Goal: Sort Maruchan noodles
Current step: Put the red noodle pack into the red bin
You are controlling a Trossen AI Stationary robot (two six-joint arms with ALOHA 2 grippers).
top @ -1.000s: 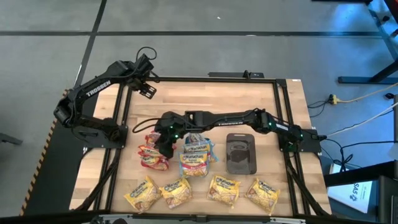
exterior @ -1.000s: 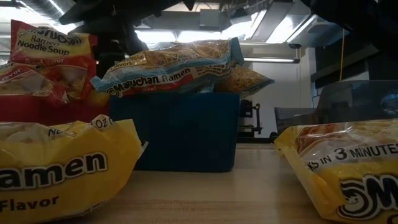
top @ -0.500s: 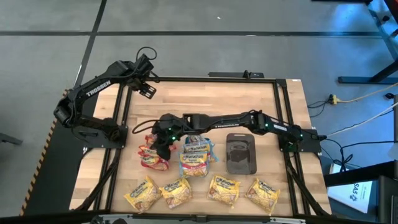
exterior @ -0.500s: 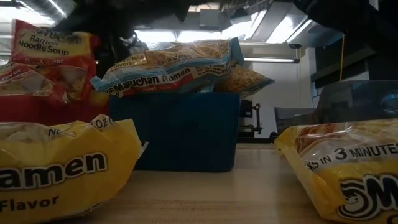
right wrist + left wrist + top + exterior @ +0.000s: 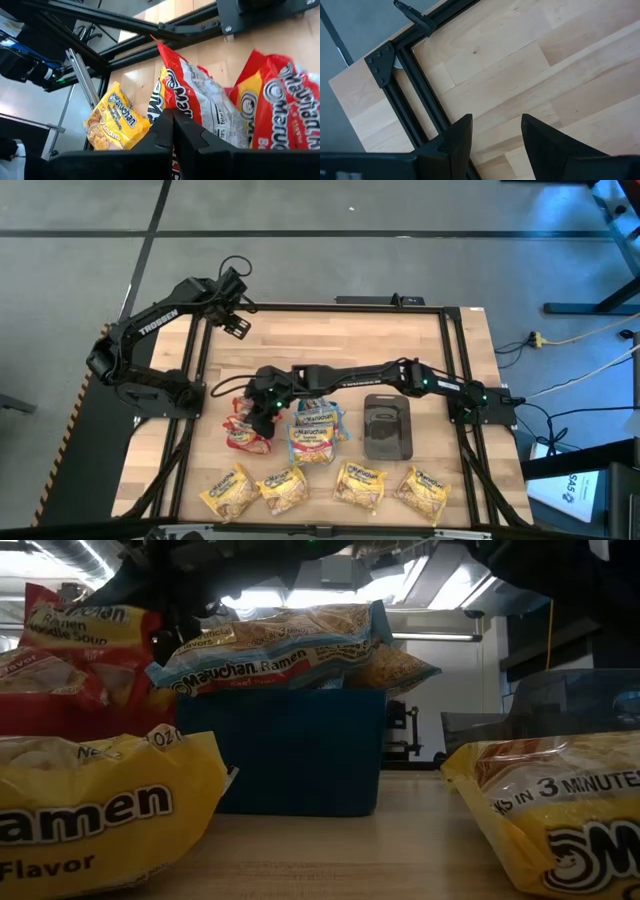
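**Right hand clamps a red noodle packet over the red stack**

The right arm reaches across the wooden desk (image 5: 330, 330) from its mount on the right edge, its right hand (image 5: 262, 408) directly above the heap of red packets at the left of the middle row. In the right wrist view the two dark fingers (image 5: 172, 131) are pressed together on the lower edge of a red crinkly plastic Maruchan ramen packet (image 5: 200, 107), which stands up from the pinch with its long side running away from the hand; a second red packet (image 5: 277, 107) lies just beside it and a yellow packet (image 5: 116, 120) sits farther off. From desk height the gripped red packet (image 5: 90, 635) tilts above the red tray (image 5: 85, 715), next to the blue-edged packets (image 5: 280, 650) heaped on the blue tray (image 5: 285, 750). Four yellow packets (image 5: 290, 488) line the near edge, and the dark grey tray (image 5: 386, 426) lies to the right, holding no packets. The left hand (image 5: 492, 142), fingers apart, waits over the far left corner, well apart from every packet, so the right arm is clearly the nearer one. The packet appears to sit already at its colour-matched tray.
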